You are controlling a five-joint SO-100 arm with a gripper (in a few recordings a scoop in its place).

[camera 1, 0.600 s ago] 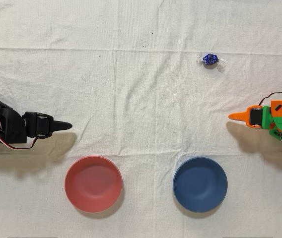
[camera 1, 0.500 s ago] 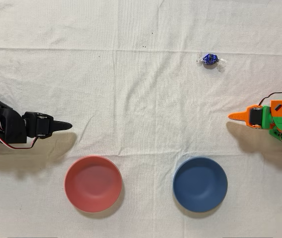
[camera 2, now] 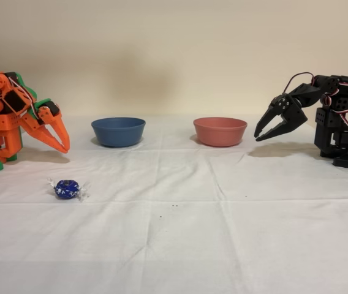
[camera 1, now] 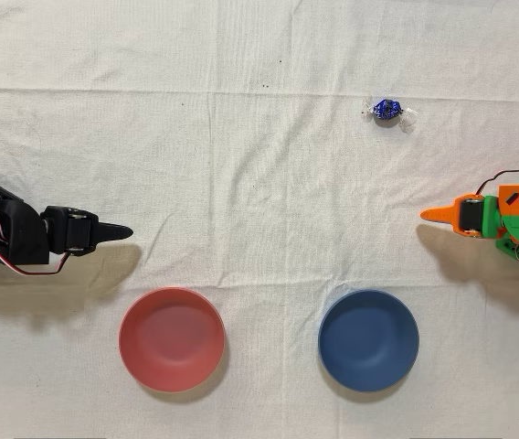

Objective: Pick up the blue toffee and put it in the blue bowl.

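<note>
Toffee (camera 2: pixel 67 189) foil print unreadable, lies apart from blue bowl (camera 2: pixel 118 131); orange hand (camera 2: pixel 62 139) clenched, seemingly empty.

Far left: orange gripper (camera 2: pixel 62 143), fingers closed to a point, tips aimed down, hanging just above white cloth (camera 2: pixel 223 233). In front, near: blue toffee (camera 2: pixel 67 188) lying alone on cloth. Farther back: blue bowl (camera 2: pixel 118 131), then pink bowl (camera 2: pixel 220 131) to its right. Far right: idle black arm (camera 2: pixel 321 116).
</note>
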